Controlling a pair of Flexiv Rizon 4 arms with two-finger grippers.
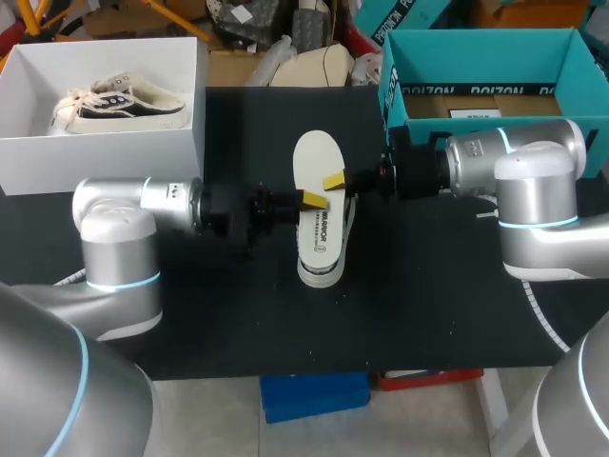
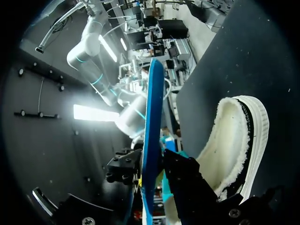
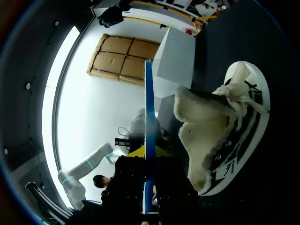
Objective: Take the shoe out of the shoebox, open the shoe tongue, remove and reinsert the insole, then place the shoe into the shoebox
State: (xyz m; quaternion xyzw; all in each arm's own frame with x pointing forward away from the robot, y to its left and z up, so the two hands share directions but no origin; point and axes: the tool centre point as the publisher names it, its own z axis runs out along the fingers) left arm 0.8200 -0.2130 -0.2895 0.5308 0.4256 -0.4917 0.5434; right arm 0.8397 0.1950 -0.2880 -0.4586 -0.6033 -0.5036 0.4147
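Note:
A white-topped, blue-bottomed insole (image 1: 319, 157) hangs flat above the middle of the black table, over a black-and-white fleece-lined shoe (image 1: 319, 271) that lies on the mat. My left gripper (image 1: 314, 200) holds the insole's left edge and my right gripper (image 1: 335, 181) its right edge. In the left wrist view the insole (image 2: 152, 117) runs edge-on between the fingers of my left gripper (image 2: 151, 173), with the shoe (image 2: 234, 140) beside it. In the right wrist view the thin insole (image 3: 148, 117) is pinched in my right gripper (image 3: 149, 187), the shoe (image 3: 220, 136) lying alongside.
A white shoebox (image 1: 105, 152) at the back left holds a second, matching shoe (image 1: 124, 100). An open teal box (image 1: 476, 105) stands at the back right, just behind my right arm. Bare black mat lies in front of the shoe.

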